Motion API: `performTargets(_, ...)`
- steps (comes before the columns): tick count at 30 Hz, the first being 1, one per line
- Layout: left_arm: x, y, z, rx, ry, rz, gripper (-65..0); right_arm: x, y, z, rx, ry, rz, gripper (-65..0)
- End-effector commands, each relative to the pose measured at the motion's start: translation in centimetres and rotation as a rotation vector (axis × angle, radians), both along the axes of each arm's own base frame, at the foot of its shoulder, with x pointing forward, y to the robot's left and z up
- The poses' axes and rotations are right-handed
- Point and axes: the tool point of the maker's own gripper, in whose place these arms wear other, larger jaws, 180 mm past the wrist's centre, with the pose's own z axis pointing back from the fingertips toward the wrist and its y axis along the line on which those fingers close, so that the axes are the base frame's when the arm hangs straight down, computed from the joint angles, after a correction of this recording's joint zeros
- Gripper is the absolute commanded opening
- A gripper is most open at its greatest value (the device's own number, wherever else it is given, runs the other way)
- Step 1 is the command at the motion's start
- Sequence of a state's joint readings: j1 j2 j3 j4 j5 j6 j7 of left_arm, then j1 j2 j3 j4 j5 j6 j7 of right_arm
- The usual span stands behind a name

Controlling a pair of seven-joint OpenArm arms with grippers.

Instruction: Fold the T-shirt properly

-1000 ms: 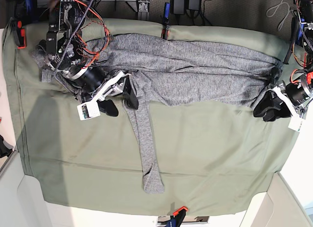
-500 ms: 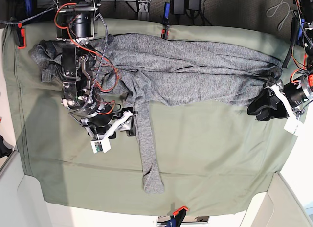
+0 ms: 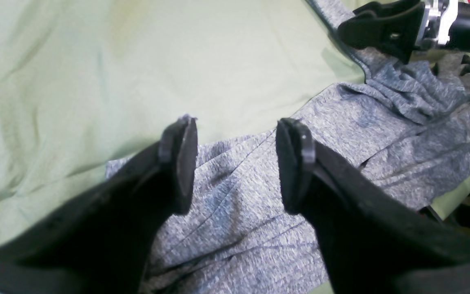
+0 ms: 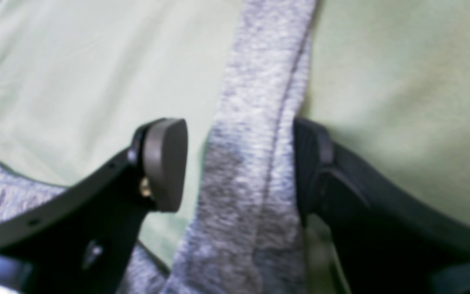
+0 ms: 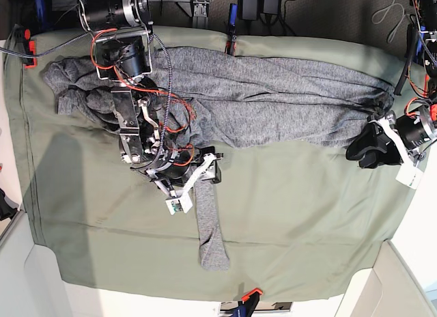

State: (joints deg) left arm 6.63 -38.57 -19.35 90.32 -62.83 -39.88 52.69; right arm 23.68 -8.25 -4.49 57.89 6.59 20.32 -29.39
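The heather-grey T-shirt [image 5: 273,98] lies spread across the far half of the olive-green cloth [image 5: 307,214]. One long sleeve [image 5: 207,221] runs down toward the near edge. My right gripper [image 5: 212,172] is open, low over the upper part of that sleeve. In the right wrist view the sleeve [image 4: 267,61] passes between the jaws of this gripper [image 4: 239,163]. My left gripper [image 5: 356,152] is open at the shirt's right end. In the left wrist view it [image 3: 237,159] hovers over the shirt's corner [image 3: 259,228], holding nothing.
Orange clamps [image 5: 249,293] [image 5: 27,47] and a blue clamp [image 5: 232,16] pin the cloth at its edges. Red and black cables [image 5: 147,98] hang along the right arm over the shirt's bunched left end [image 5: 65,78]. White panels [image 5: 41,283] stand at the near corners.
My right gripper has moved from the shirt's left shoulder area down and right onto the sleeve. My left gripper has shifted slightly and stays open at the shirt's right end.
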Motion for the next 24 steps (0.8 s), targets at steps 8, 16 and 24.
performTargets(8, 0.8, 0.3, 1.9, 0.0, -0.058, -0.003, -31.5, 0.1, 2.6, 1.8, 0.023, -0.042, 0.085, -65.0)
performTargets(16, 1.1, 0.8, 1.9, 0.034, -0.073, 0.01, -31.5, -3.0, 7.9, 5.3, 0.225, -0.046, 0.313, -65.0)
performTargets(24, 1.1, 0.8, 1.8, 0.035, -0.073, 0.01, -31.5, -10.6, 13.6, 7.7, 0.226, -0.086, 0.567, -65.0)
